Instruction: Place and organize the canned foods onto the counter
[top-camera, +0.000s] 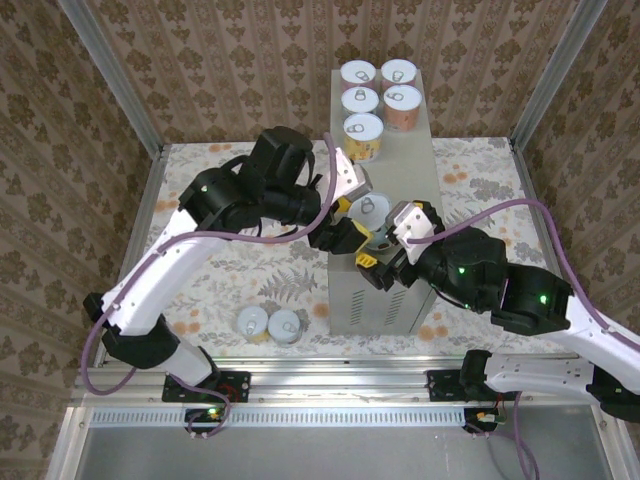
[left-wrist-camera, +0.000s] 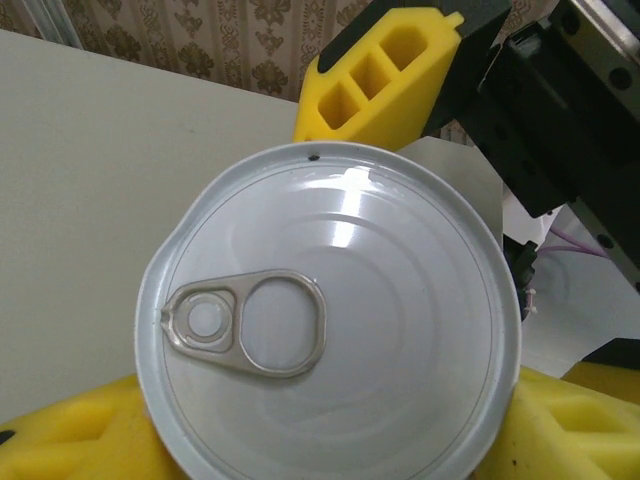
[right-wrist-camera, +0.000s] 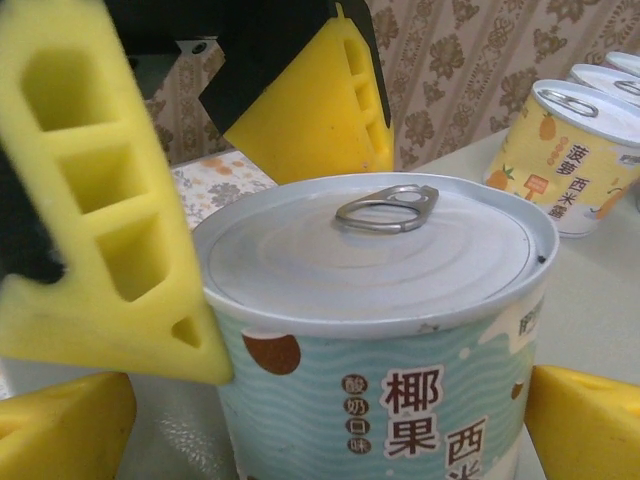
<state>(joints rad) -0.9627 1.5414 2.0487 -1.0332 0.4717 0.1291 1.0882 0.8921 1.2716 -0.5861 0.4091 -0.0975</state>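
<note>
Tins (top-camera: 363, 135): five on counter (top-camera: 421, 165), two below, one gripped by left end effector (left-wrist-camera: 320, 432); right end effector (right-wrist-camera: 328, 430) spread.

Five upright tins (top-camera: 363, 98) cluster at the grey surface's (top-camera: 352, 290) far end; a teal-labelled tin (top-camera: 370, 210) stands mid-surface; two tins (top-camera: 252, 323) sit on the floral floor (top-camera: 250, 270).
</note>
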